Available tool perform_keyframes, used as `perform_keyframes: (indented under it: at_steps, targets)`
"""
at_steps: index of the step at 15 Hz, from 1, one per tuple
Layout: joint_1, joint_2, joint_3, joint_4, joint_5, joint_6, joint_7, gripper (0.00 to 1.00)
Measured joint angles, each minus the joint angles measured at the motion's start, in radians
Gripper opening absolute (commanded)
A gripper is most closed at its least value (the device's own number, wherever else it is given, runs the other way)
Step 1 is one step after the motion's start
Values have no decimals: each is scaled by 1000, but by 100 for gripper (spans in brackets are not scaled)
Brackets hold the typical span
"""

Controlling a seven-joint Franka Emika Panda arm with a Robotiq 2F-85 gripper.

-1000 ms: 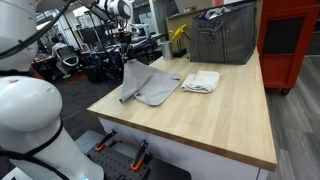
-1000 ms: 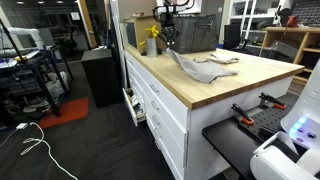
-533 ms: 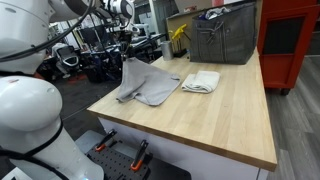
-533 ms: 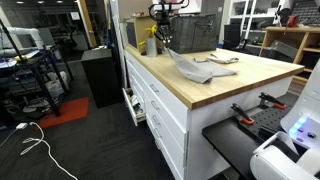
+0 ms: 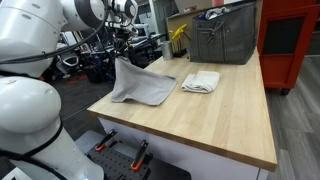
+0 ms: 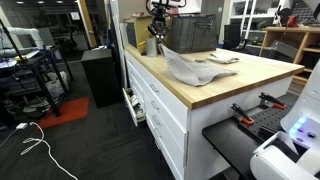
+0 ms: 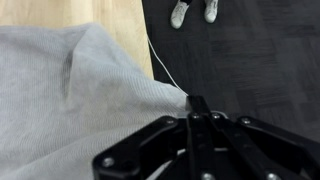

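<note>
Now the white robot arm leans in over the edge of the light wooden table, with its black gripper pointing down. The fingers are clamped tight on one corner of the soft grey cloth, pinched right at their tips. That corner hangs lifted while the rest drapes down onto the tabletop, near a folded white towel.
</note>
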Motion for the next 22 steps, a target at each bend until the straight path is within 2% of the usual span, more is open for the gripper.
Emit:
perform_keyframes:
  at_steps: [1, 2, 7, 11, 16, 22]
  targets:
    - [-9, 15, 6, 28, 29, -19, 0, 27]
    - [-18, 28, 13, 52, 53, -35, 0, 32]
    - [-58, 69, 33, 133, 136, -69, 1, 70]
    - [-81, 75, 11, 151, 126, -57, 4, 99]
    - [-108, 75, -101, 108, 62, 113, 6, 100]
    - [-141, 70, -238, -79, 47, 393, 56, 100]
